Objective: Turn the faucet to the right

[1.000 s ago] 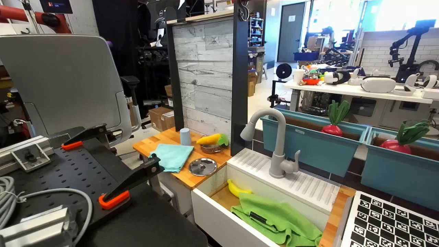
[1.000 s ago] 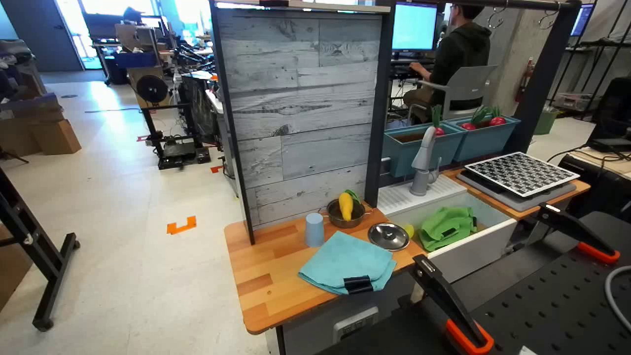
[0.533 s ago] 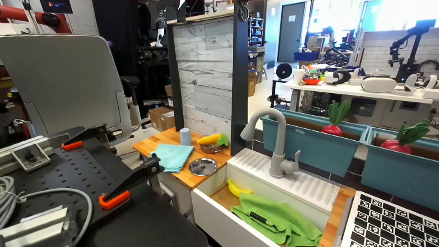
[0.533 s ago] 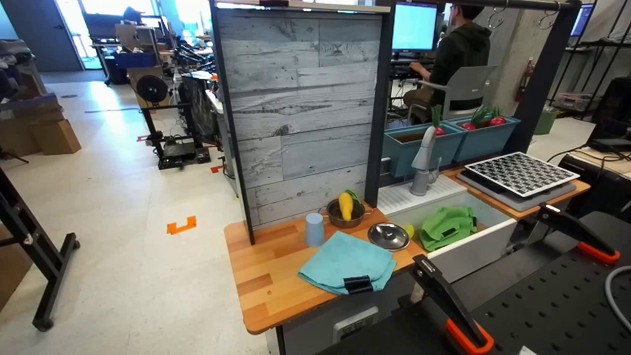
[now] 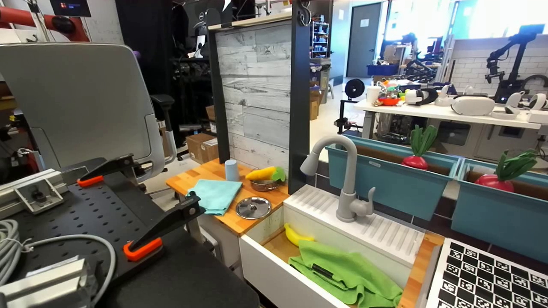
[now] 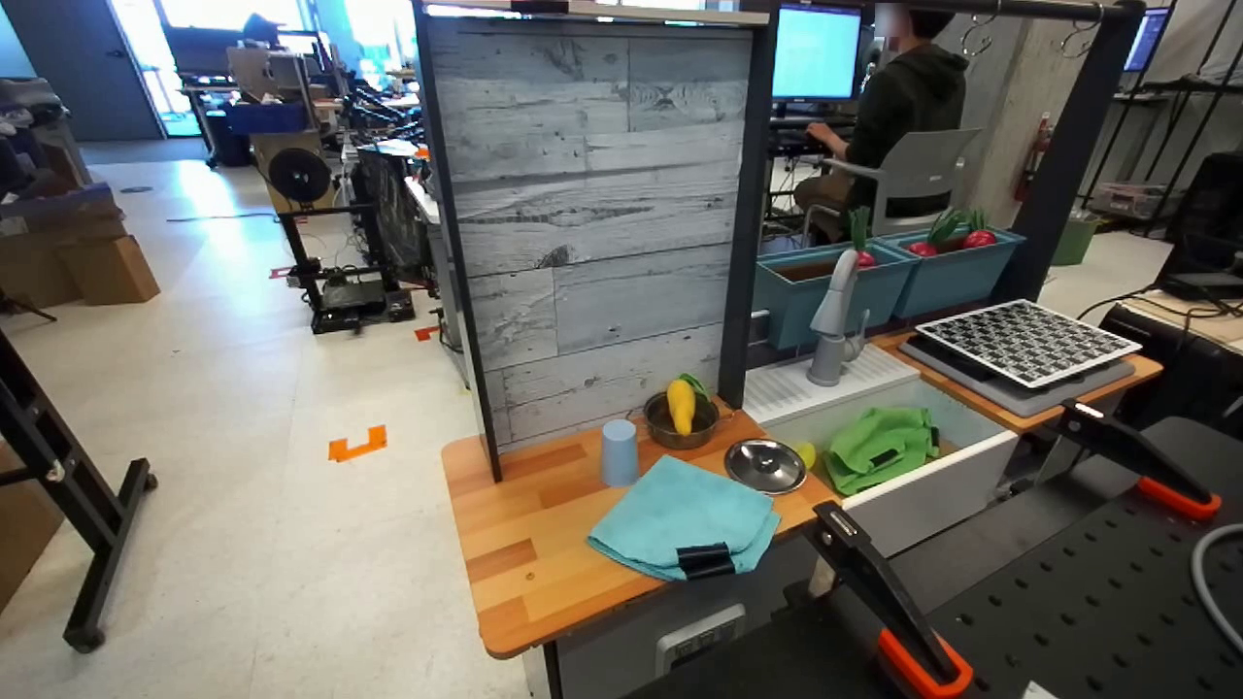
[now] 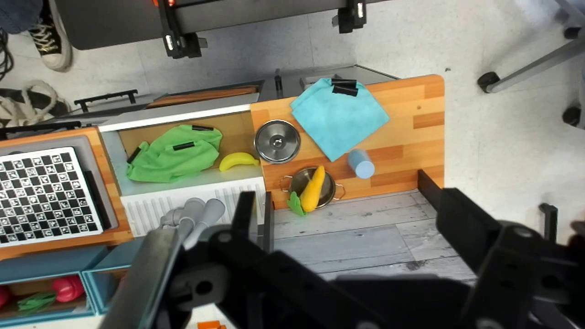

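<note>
The faucet [image 5: 350, 173] is a grey gooseneck tap standing upright on the white ribbed ledge behind the sink; a small lever sticks up at its base. In an exterior view its spout points left; in an exterior view the faucet [image 6: 831, 316] shows nearly end-on. In the wrist view the faucet [image 7: 208, 214] is seen from above, partly hidden behind the gripper's left finger. My gripper [image 7: 347, 203] is open with nothing between its fingers, high above the scene and to one side of the faucet, not touching it. The gripper is outside both exterior views.
A sink [image 5: 274, 269] holds a green cloth [image 5: 351, 273] and a yellow banana [image 5: 297, 235]. The wooden counter [image 6: 515, 582] bears a blue cloth, a cup, a lid and a pot with a yellow squash. A tall grey panel [image 6: 592, 214] and blue planters [image 5: 385, 184] stand near the faucet.
</note>
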